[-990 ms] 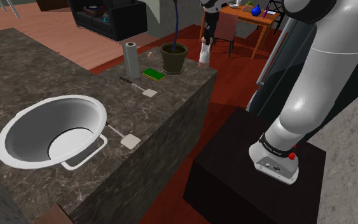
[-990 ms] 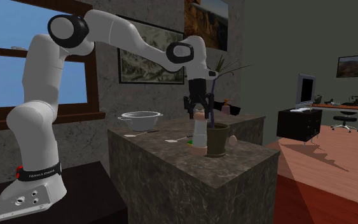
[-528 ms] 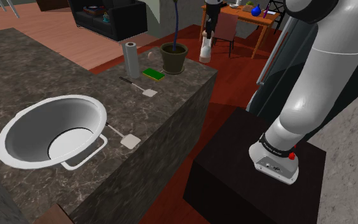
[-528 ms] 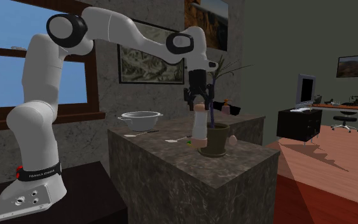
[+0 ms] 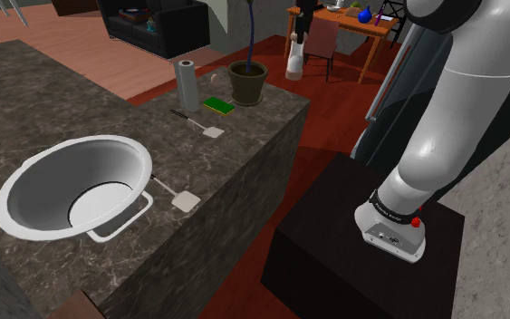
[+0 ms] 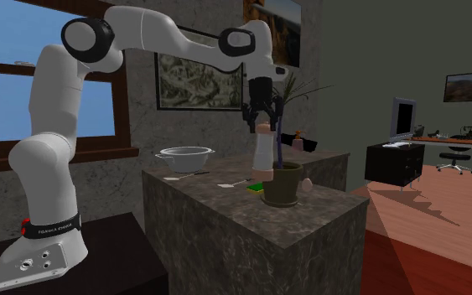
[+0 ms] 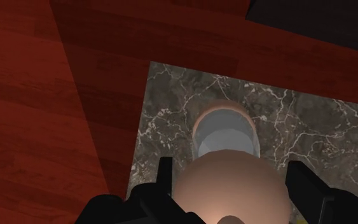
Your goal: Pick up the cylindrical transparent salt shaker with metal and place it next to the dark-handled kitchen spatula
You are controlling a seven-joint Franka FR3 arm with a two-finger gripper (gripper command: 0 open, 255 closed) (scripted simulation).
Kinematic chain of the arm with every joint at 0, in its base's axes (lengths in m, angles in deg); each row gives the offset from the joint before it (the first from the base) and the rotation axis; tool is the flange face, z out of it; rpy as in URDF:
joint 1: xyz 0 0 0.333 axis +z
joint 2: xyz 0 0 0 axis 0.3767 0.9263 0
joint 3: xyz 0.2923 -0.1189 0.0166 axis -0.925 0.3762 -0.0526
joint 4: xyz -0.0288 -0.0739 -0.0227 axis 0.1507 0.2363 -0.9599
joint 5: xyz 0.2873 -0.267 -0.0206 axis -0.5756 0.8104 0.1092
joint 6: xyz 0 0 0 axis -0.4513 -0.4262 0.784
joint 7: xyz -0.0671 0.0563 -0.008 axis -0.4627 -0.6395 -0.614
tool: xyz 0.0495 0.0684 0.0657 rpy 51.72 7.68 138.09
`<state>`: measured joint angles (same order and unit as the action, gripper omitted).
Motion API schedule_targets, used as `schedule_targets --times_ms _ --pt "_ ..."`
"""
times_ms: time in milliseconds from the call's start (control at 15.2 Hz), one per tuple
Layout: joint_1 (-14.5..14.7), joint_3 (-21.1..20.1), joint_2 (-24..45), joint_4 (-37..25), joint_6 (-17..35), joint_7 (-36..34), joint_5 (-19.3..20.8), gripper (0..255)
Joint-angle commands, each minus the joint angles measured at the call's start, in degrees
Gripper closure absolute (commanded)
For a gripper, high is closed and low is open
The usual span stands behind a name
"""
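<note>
White bowl (image 5: 72, 186), paper-towel roll (image 5: 187, 83), potted plant (image 5: 247, 82), green sponge (image 5: 217, 105)

One counter (image 5: 108, 100); one bowl (image 5: 44, 177); one paper roll (image 5: 187, 83); one plant pot (image 5: 247, 83); one green sponge (image 5: 217, 105); two dark-handled spatulas; one shaker (image 7: 231, 181); one robot arm (image 6: 142, 29).
</note>
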<state>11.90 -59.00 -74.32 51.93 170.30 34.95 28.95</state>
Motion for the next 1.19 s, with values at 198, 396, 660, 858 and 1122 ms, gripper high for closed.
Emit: schedule_targets --times_ms 198,396,660,858,1122 --pt "-0.1 0.0 0.6 -4.6 -4.0 0.6 -0.2 255" --pt "-0.3 0.1 1.2 -7.7 -6.5 1.0 -0.4 255" --pt "-0.5 0.2 2.3 -12.3 -10.0 1.6 -0.7 255" --pt "-0.8 0.2 3.4 -16.2 -12.8 2.0 -1.0 255" --pt "-1.3 0.3 5.3 -22.2 -16.9 2.8 -1.5 255"
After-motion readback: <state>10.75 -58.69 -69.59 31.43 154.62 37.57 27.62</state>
